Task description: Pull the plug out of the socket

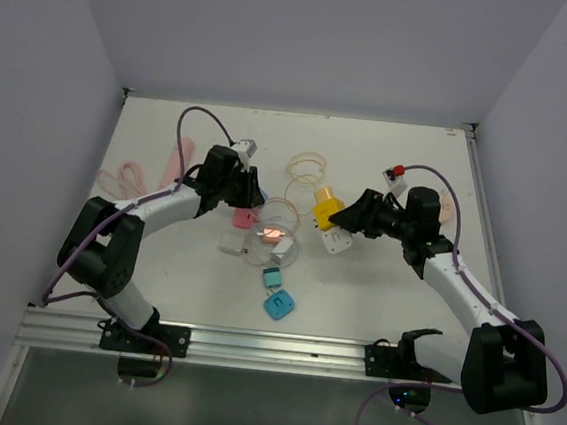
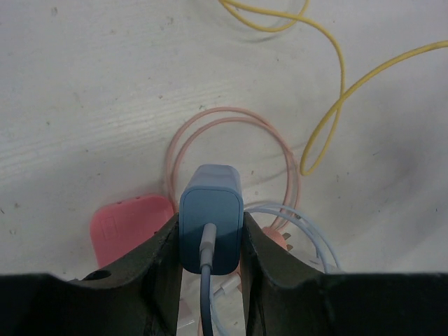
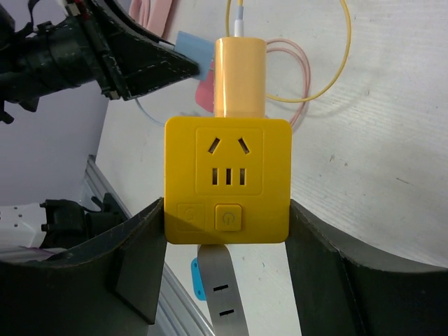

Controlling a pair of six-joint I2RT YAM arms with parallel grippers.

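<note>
My right gripper (image 3: 225, 206) is shut on a yellow socket cube (image 3: 227, 180) and holds it by its two sides. A yellow plug (image 3: 239, 77) with a yellow cable sits in the cube's far face. In the top view the cube (image 1: 324, 209) is held well above the table at my right gripper (image 1: 341, 220). My left gripper (image 2: 210, 219) is shut on a blue charger plug (image 2: 211, 213) with a blue cable, apart from the cube. It also shows in the right wrist view (image 3: 194, 50), left of the yellow plug. My left gripper (image 1: 249, 193) is left of the cube.
A pink adapter (image 2: 129, 227) lies just in front of my left gripper, with pink and pale blue cable loops (image 2: 294, 175) to the right of it. A yellow cable (image 1: 308, 170) lies at the back. A white adapter (image 1: 338, 244), another white adapter (image 1: 232, 243) and two blue ones (image 1: 280, 305) lie nearer the front.
</note>
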